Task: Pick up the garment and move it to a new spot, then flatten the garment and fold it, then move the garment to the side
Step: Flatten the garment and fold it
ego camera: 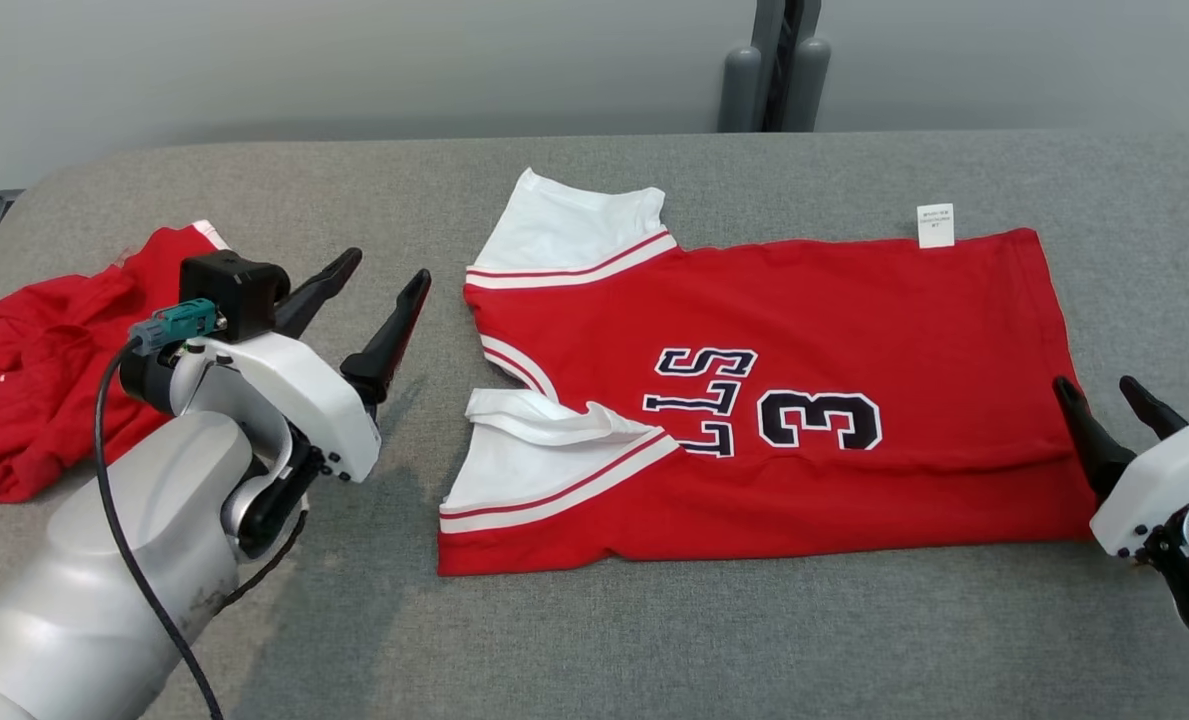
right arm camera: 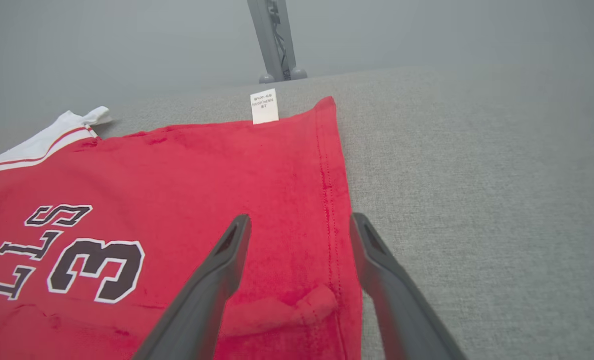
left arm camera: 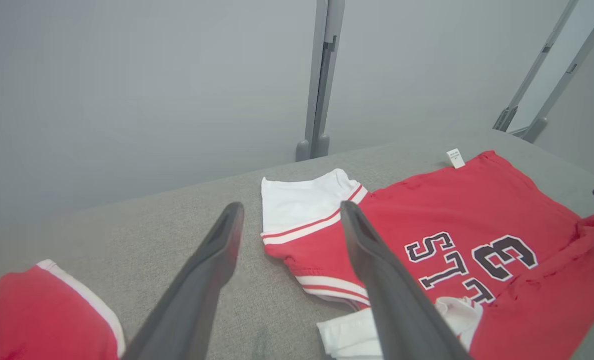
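Head view: red jersey (ego camera: 854,330) lies flat, white sleeves (ego camera: 564,235), near edge possibly doubled.

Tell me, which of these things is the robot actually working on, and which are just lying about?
Part of the job:
- red number 3 jersey, spread on the grey table
- left gripper, open near its sleeves
- right gripper, open at its hem

Just lying about:
- crumpled red garment at the table's left end
- grey post behind the table
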